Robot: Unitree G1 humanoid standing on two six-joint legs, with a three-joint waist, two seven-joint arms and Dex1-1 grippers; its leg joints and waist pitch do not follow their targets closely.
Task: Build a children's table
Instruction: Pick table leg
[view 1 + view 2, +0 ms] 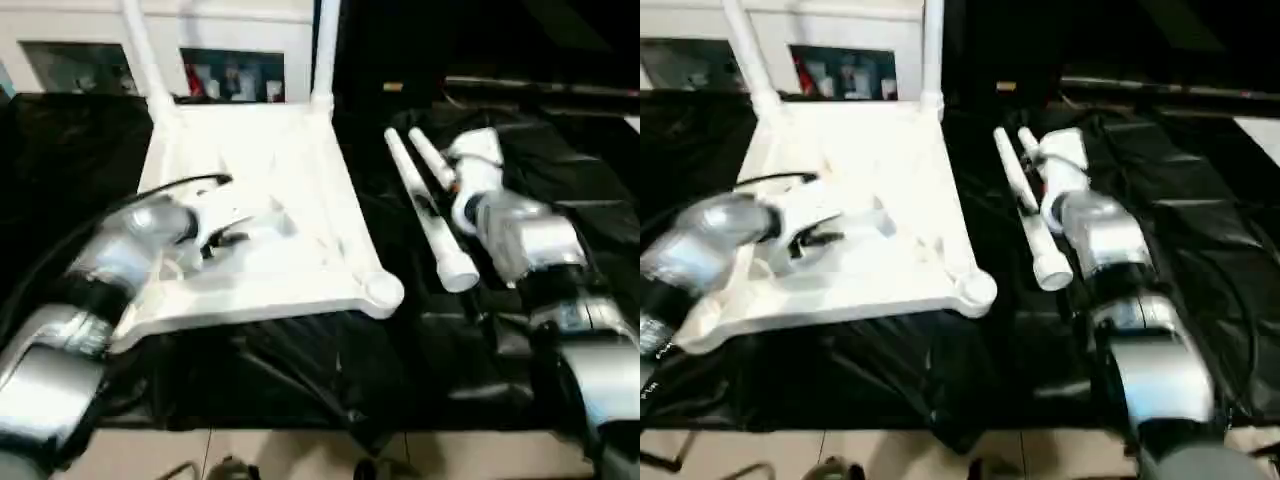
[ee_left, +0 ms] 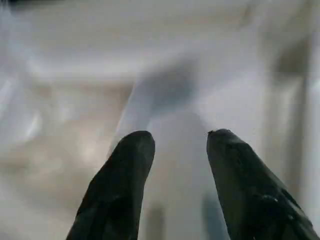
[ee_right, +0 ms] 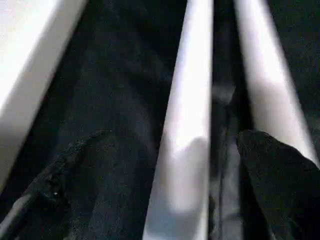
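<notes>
Head view: silver forearms nearest. White ribbed plastic square tabletop (image 1: 270,215) lies underside up on black sheeting (image 1: 330,370), two white tubular legs (image 1: 325,50) socketed, two loose legs (image 1: 430,215) beside it.
Left wrist: left gripper (image 2: 180,150), jaws apart, moving over tabletop.
Right wrist: right gripper (image 3: 165,165), jaws wide, straddling one loose leg, likely for pickup.

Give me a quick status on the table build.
Left pincer over upturned tabletop. Right pincer open, straddling one loose leg. Two legs already socketed. Nothing in the way.
</notes>
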